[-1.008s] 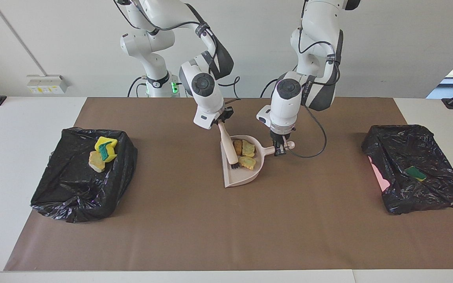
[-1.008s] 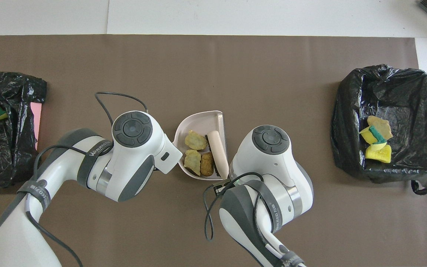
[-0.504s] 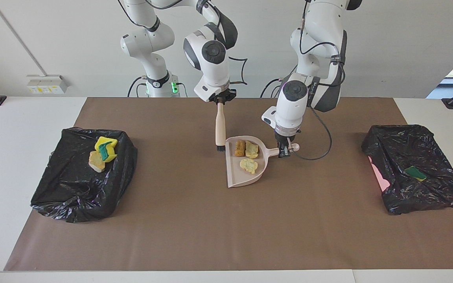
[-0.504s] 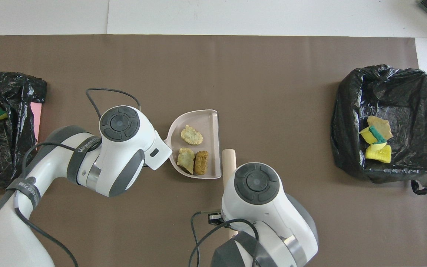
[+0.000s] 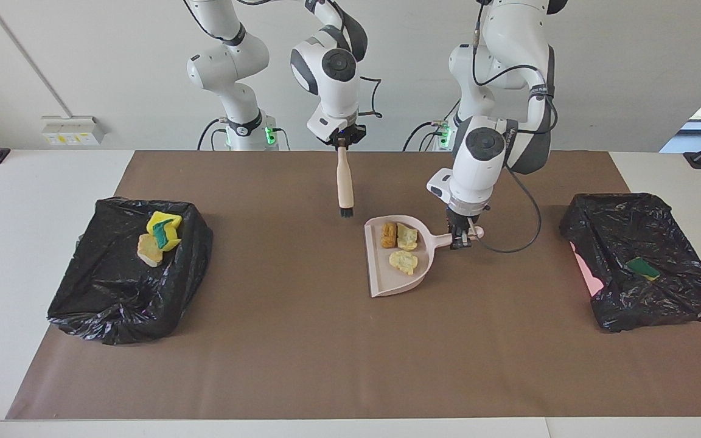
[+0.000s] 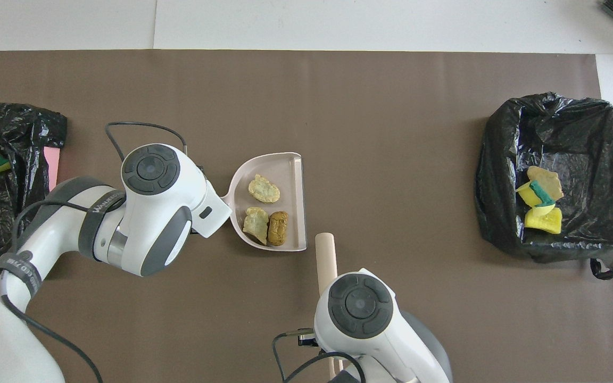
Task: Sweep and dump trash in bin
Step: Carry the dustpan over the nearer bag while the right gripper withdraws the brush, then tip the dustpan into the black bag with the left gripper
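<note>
Shifted dustpan [image 5: 400,263] stays clamped in left pincer [image 5: 461,238]

It looked like a robotics lab: two white jointed robot arms [image 5: 229,67] bolted behind a white table [image 5: 40,182] covered with a brown mat [image 5: 302,365], bare white walls around.

Brush [image 5: 344,180] lifted out of the dustpan [image 5: 381,281] by the right gripper [image 5: 342,140], dustpan carried toward the left arm's end, one chunk [image 5: 403,261] slid apart.
</note>
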Available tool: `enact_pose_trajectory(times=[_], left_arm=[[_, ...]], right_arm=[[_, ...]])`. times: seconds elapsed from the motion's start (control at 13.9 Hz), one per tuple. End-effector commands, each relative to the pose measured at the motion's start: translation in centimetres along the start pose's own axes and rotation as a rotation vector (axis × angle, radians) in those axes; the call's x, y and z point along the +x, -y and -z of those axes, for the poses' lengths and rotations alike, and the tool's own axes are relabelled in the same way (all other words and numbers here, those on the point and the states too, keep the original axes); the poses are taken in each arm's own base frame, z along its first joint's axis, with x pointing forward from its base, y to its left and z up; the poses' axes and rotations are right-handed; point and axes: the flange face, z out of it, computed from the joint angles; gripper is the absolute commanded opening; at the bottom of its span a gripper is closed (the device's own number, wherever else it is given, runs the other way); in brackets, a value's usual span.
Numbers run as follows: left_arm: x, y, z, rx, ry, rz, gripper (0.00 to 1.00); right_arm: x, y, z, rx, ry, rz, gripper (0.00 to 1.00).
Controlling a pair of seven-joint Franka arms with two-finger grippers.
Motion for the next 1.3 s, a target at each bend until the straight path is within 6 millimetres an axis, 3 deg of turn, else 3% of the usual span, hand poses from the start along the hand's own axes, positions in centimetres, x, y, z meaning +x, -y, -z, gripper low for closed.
enact_pose_trajectory(times=[0.0,0.36,0.5,0.58,0.72,0.79,0.94,1.22], left_arm=[[-7.5,0.4,4.6,0.014,-0.028,0.058,0.0],[-21.4,-0.2,7.7,-0.004,-0.075,0.176,0.0],[-25.7,-1.1,9.1,0.017,-0.103,0.255,0.0],[-28.1,-1.8,9.6,0.008,-0.116,0.303,0.0],[-34.1,-3.5,10.6,0.018,-0.158,0.413,0.0],[-36.3,-3.8,11.4,0.04,-0.184,0.454,0.0],[-40.6,-4.7,12.9,0.072,-0.178,0.509,0.0],[-47.5,-6.0,15.4,0.126,-0.144,0.552,0.0]], right_arm=[[-0.4,-0.4,-1.7,0.01,0.0,-0.034,0.0],[0.1,0.1,-3.9,0.032,0.027,-0.058,0.0],[0.4,0.2,-4.6,0.027,0.032,-0.054,0.0],[0.4,0.3,-4.8,0.027,0.032,-0.051,0.06],[0.6,0.4,-5.0,0.027,0.032,-0.05,0.29],[0.7,0.4,-5.3,0.025,0.035,-0.051,0.49],[0.9,0.6,-5.0,0.027,0.021,-0.037,1.0],[2.6,1.4,-1.4,0.056,-0.045,-0.005,1.0]])
